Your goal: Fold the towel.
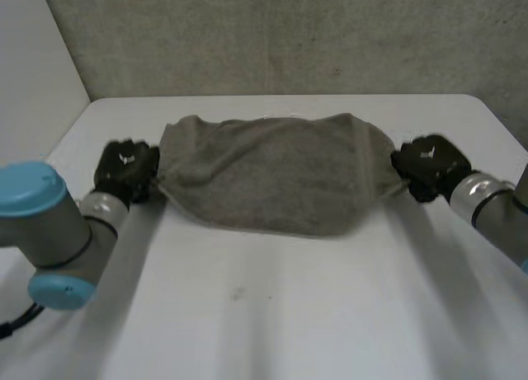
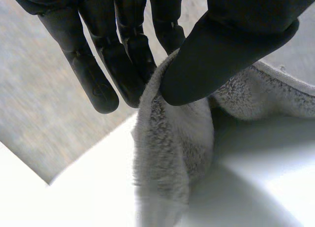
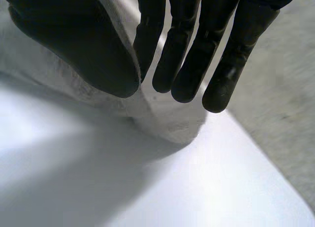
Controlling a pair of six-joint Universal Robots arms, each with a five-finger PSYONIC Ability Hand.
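Grey towel lies spread across the far middle of the white bench, its long axis running side to side between the two arms, so that each short end points straight at one hand. The left hand sits at the towel's left end and the right hand at its right end, each touching the cloth, each about as near to its own end as the other.

Seen from the left wrist, the thumb presses a bunched ridge of towel against the straight fingers: a pinch on the edge, with the rest of the cloth trailing away past the fingertips. From the right wrist the picture is the mirror of that: thumb on one side, fingers on the other, a pale lip of towel nipped between them and dropping to the bench below.

With both ends held and the cloth slack between them, the fold most likely turns on that side-to-side axis, either carrying one long edge over the other or bringing the two ends together. Whether the middle is lifted clear of the bench or rests on it, I cannot tell
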